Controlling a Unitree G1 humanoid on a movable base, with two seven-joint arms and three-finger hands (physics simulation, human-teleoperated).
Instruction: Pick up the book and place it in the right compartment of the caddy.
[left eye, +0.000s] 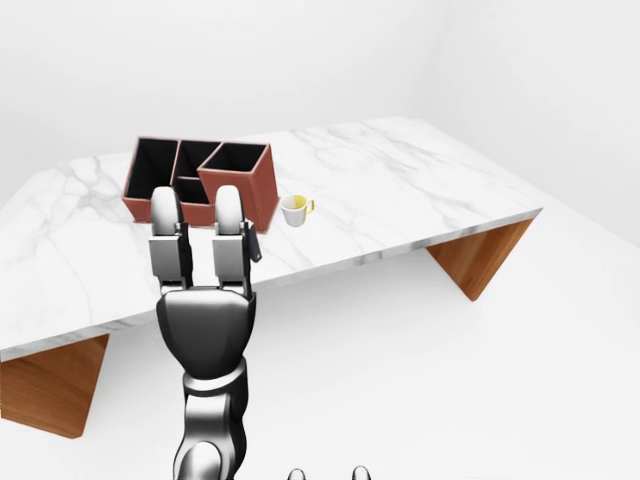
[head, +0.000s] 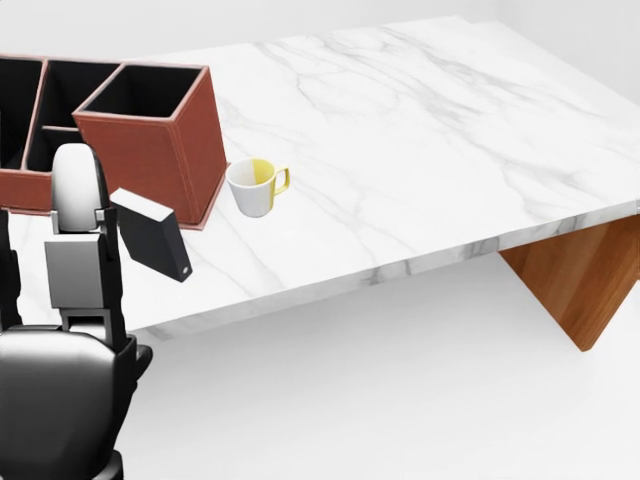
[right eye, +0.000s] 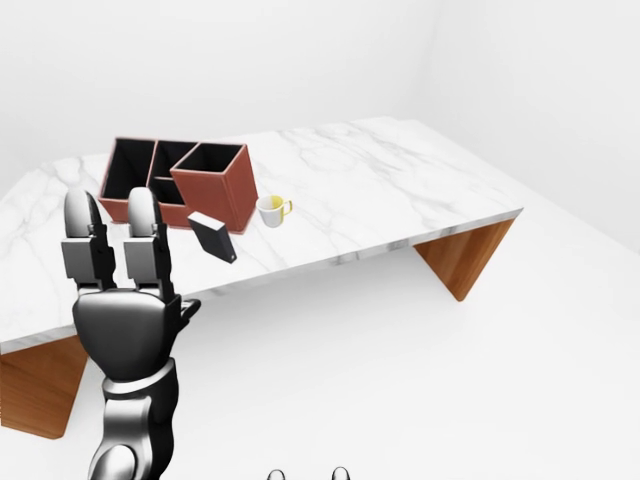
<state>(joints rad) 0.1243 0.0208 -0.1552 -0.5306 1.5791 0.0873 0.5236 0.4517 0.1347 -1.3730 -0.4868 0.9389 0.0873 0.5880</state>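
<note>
I see my left hand (right eye: 125, 290) raised below the table (head: 420, 140), fingers (right eye: 143, 240) straight and spread, holding nothing. The book (head: 152, 235) stands upright on the marble just beside the caddy (head: 150, 140), near its right compartment, and nothing grips it. A white and yellow cup (head: 254, 187) sits to the right of the caddy in the head view. My right hand is barely visible at the bottom edge of the eye views, so I cannot tell its state

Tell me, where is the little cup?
The white cup with a yellow inside and handle stands on the white marble table, left of centre in the head view, just right of the reddish-brown caddy.
</note>
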